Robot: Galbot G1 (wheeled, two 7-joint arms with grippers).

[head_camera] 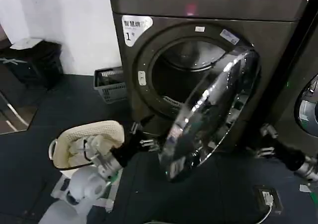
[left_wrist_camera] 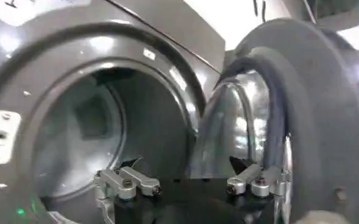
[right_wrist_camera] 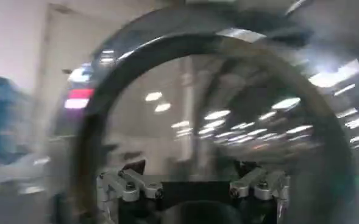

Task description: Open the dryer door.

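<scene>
Left gripper (head_camera: 141, 132) spread beside the dryer door's (head_camera: 208, 114) swung-out edge.

Dark floor (head_camera: 59, 110) — grey basket (head_camera: 110, 85) by wall, white laundry basket (head_camera: 89, 137), black bin (head_camera: 35, 62)

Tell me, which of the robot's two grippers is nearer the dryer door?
Left. The left gripper sits right at the dryer door, by its free lower edge in front of the opening. The right gripper is apart, off its hinge side.
</scene>
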